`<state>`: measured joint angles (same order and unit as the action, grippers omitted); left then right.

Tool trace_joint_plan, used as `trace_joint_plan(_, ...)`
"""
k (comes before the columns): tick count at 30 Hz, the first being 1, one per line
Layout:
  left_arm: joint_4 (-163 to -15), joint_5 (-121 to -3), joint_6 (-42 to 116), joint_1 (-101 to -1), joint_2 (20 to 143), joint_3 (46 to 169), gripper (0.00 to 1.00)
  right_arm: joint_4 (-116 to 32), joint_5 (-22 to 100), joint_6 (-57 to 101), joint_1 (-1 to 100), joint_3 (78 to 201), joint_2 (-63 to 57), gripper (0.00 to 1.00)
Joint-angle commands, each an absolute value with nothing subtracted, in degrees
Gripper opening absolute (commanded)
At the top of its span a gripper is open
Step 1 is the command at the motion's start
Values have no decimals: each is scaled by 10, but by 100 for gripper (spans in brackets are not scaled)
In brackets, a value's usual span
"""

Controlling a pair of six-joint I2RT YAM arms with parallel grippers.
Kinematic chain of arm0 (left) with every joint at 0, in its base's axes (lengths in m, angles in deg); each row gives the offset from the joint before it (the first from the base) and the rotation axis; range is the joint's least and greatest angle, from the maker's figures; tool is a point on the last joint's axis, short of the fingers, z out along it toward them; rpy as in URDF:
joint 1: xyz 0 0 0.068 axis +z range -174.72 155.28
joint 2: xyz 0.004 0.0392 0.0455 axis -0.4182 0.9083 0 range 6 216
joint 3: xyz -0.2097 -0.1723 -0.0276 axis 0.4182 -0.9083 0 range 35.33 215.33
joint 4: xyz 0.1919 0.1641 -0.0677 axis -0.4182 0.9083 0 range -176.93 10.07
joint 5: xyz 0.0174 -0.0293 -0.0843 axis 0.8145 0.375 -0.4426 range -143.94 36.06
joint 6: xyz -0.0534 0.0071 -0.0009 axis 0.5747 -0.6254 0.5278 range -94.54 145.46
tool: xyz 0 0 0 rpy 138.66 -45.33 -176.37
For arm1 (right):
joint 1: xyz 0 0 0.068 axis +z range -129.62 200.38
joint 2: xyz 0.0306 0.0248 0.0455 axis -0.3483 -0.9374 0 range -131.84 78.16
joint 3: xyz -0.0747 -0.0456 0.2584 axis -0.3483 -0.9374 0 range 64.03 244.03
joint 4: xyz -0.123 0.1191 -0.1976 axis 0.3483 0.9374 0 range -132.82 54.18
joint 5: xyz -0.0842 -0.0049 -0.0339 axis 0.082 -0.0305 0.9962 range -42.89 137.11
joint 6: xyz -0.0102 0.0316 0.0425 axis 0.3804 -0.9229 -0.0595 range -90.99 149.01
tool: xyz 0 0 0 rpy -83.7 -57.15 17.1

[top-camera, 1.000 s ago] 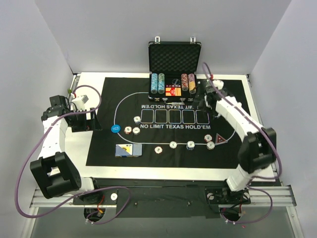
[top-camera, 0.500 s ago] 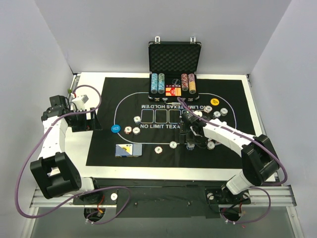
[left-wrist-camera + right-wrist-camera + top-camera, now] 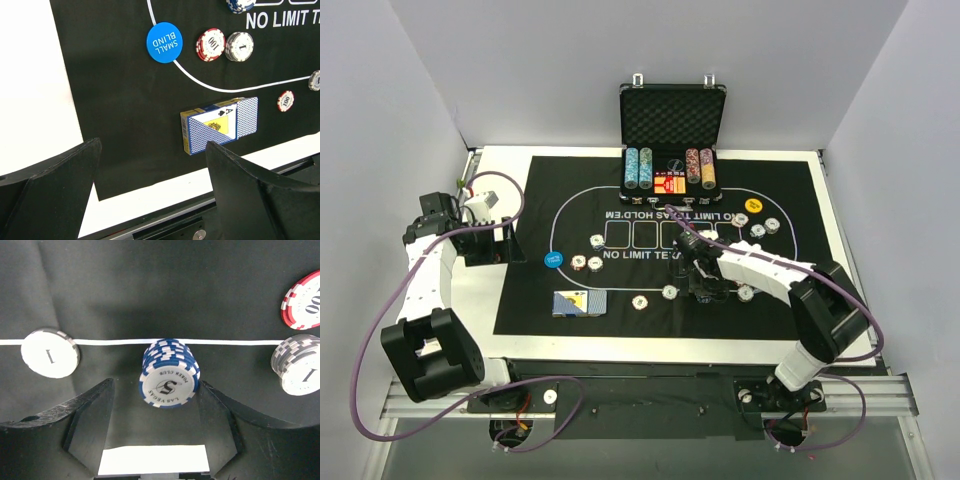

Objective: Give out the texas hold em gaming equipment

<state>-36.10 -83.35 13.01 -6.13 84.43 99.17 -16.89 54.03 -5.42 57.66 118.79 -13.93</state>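
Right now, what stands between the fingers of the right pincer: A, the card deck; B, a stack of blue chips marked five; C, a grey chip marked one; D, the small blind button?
B: the right wrist view shows the blue chip stack with a finger of the right pincer on either side.

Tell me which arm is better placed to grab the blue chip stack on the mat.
Right. Its tool straddles the blue chip stack, a finger on each side, jaws open. The left tool hangs open off at the left side of the mat, far from that stack.
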Motion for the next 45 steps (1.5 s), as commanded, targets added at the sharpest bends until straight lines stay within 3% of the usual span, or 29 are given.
trace_joint_plan(1, -360, -847, 128, -57, 829, 1004, 97, -165, 556, -60, 572, 1197, -153, 60)
trace_joint_plan(30, -376, -849, 127, -57, 829, 976, 97, -150, 571, -53, 535, 1163, -79, 23)
trace_joint_plan(37, -378, -847, 126, -57, 828, 976, 97, -123, 580, -66, 524, 1155, -23, 21)
trace_joint_plan(45, -378, -852, 127, -57, 827, 976, 97, -131, 602, -158, 475, 1041, 59, 21)
